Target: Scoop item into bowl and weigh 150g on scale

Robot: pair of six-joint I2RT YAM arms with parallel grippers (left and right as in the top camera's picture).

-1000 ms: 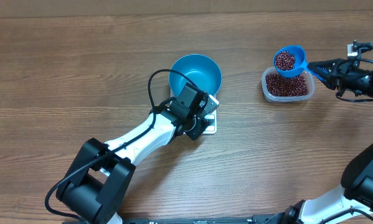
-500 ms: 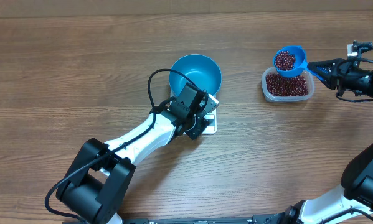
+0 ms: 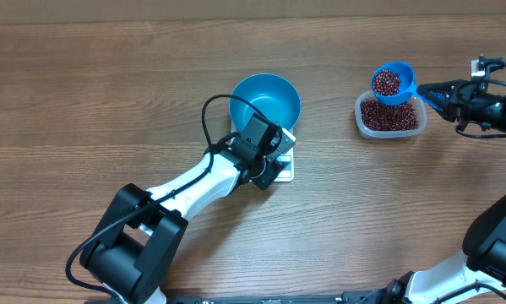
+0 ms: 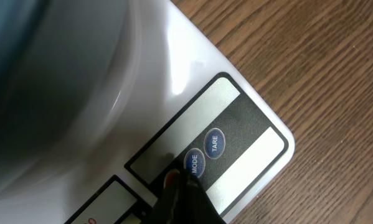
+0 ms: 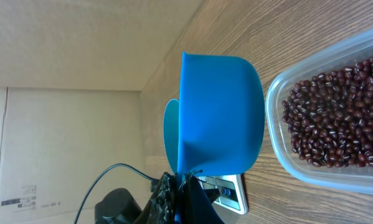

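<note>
Small red-brown beans (image 3: 387, 82), in round blue plastic scoop (image 3: 408, 78) my right gripper (image 3: 443, 91) clamps over clear rectangular tub's (image 3: 361, 123) far rim; my left gripper (image 4: 181, 190), closed, at flat white scale's (image 4: 174, 56) front edge.

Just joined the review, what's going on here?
The left end effector, shut, has its tip at the MODE button on the scale. The bowl sits on the scale, empty. The right end effector holds a scoop of beans above the tub.
</note>
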